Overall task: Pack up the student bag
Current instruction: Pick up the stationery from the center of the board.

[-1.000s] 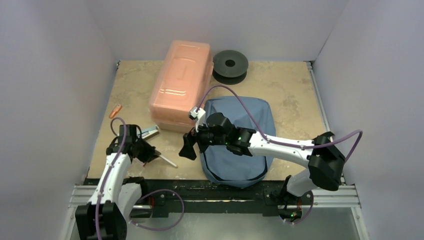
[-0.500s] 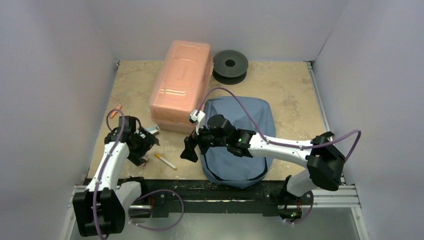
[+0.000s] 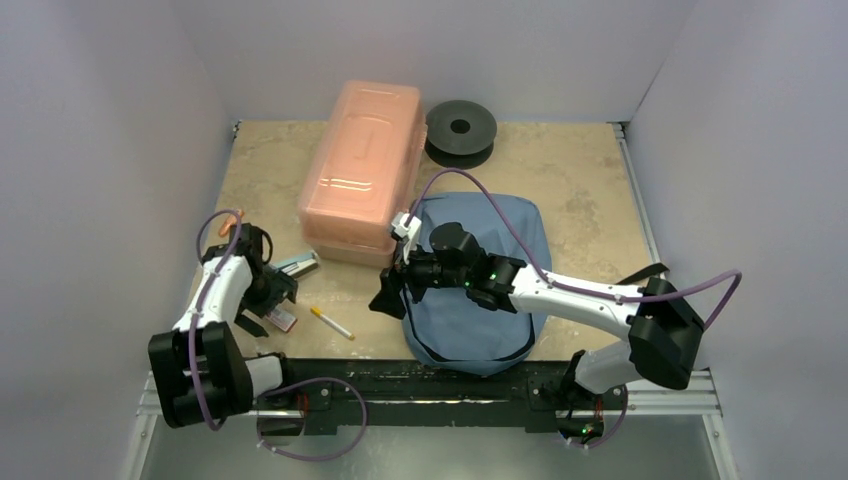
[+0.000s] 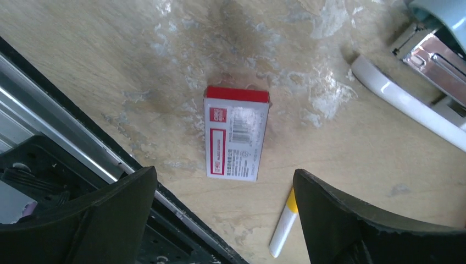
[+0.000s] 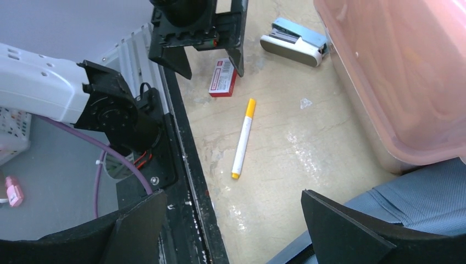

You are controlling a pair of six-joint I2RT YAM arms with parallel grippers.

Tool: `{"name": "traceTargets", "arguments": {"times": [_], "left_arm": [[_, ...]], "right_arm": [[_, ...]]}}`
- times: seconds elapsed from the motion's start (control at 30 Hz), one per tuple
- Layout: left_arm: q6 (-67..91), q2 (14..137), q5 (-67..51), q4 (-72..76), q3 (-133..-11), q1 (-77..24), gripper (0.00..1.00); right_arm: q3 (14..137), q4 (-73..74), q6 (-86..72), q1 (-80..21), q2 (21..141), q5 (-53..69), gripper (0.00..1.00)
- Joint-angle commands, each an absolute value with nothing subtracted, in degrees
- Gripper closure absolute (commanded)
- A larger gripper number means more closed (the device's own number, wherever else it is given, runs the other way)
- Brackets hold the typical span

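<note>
Table [image 3: 580, 190]: one student bag [image 3: 470, 340], one pink box [image 3: 360, 165], one marker [image 5: 243, 137]; left tool [image 4: 222, 184], right tool [image 5: 233, 201] wide, empty

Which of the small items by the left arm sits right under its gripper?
The red-and-white box, directly below the open left gripper; the marker and stapler lie off to its side.

I've got the left arm folded up tight over its own base, wrist bent so the left end effector [image 3: 268, 298] points down, jaws spread wide. My right arm's stretched out long and low toward the left, right end effector [image 3: 386, 296] tipped down and forward, jaws gaping just as wide.
</note>
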State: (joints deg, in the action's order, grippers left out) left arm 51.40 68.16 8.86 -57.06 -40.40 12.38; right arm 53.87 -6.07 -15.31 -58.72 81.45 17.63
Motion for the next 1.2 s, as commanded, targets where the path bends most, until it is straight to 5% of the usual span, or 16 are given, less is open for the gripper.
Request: {"name": "traceTargets", "arguments": {"times": [0.0,0.23,0.4,0.6,0.83,1.0,1.17], "left_arm": [[49.9,72.7,12.1,-52.3,-41.8,13.1,0.09],[51.9,76.0,14.4,-48.7,-39.9,13.1,0.3],[51.4,75.4,13.1,-46.5,-37.8,13.1,0.59],[51.4,62.4,4.7,-50.3,-36.3,11.6,0.79],[78.1,42.5,-7.5,-49.1,-33.6,-14.6,0.83],[86.8,44.4,-2.1,-46.3,-39.8,-30.6,0.82],[87.7,50.3,-1.8,-43.3,-45.2,-36.9,0.82]], "right_arm": [[53.1,-8.7,-14.5,-58.7,79.6,19.6,0.02],[52.8,-7.5,-14.3,-58.7,78.7,18.3,0.02],[53.2,-5.9,-15.0,-58.7,78.5,17.5,0.02],[54.7,-3.8,-21.8,-58.6,79.0,15.9,0.01],[52.2,-15.6,-36.6,-59.1,82.9,21.4,0.01],[49.6,-18.6,-42.1,-59.3,83.2,18.5,0.03],[47.3,-15.5,-42.5,-59.5,81.4,12.8,0.16]]}}
